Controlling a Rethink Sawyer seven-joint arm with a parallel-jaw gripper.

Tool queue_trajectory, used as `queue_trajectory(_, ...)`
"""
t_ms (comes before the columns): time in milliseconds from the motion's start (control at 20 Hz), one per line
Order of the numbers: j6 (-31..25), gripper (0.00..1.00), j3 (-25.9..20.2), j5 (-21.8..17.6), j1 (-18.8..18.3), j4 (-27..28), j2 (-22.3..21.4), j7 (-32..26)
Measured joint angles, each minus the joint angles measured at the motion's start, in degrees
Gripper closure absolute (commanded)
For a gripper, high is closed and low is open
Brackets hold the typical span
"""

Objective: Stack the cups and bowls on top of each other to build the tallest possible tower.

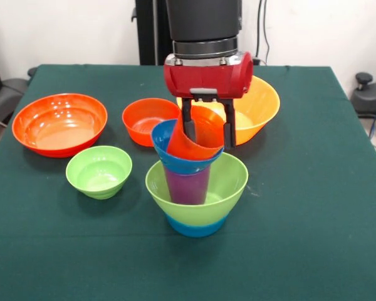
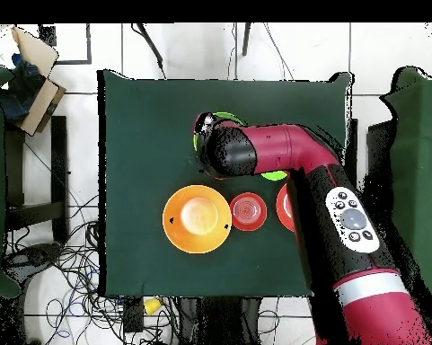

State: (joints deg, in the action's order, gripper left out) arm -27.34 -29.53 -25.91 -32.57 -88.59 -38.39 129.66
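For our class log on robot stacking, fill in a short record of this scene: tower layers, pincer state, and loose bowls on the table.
tower base: light green bowl nested on light blue bowl
middle: purple cup standing in the green bowl, dark blue bowl on it
top: orange-red cup, tilted
pincer: open at the orange-red cup
loose bowls: large red-orange bowl, medium red-orange bowl, small green bowl, yellow-orange bowl
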Motion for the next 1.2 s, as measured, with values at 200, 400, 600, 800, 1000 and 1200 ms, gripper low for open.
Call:
queue_trajectory(200, 0.0, 0.0, -0.44, -0.04, -1.36, -0.07, -0.01, 0.0)
queue_trajectory(400, 0.0, 0.0, -0.81, -0.05, -2.3, -0.09, -0.05, 0.0)
queue_trajectory(600, 0.0, 0.0, -1.34, -0.05, -3.18, -0.12, -0.1, 0.0)
queue_trajectory(800, 0.0, 0.0, -1.89, -0.05, -3.38, -0.19, -0.18, 0.0)
queue_trajectory(1000, 0.0, 0.0, -2.71, -0.05, -3.37, -0.49, -0.48, 0.0)
queue_trajectory(1200, 0.0, 0.0, -3.29, -0.05, -3.36, -0.71, -0.84, 0.0)
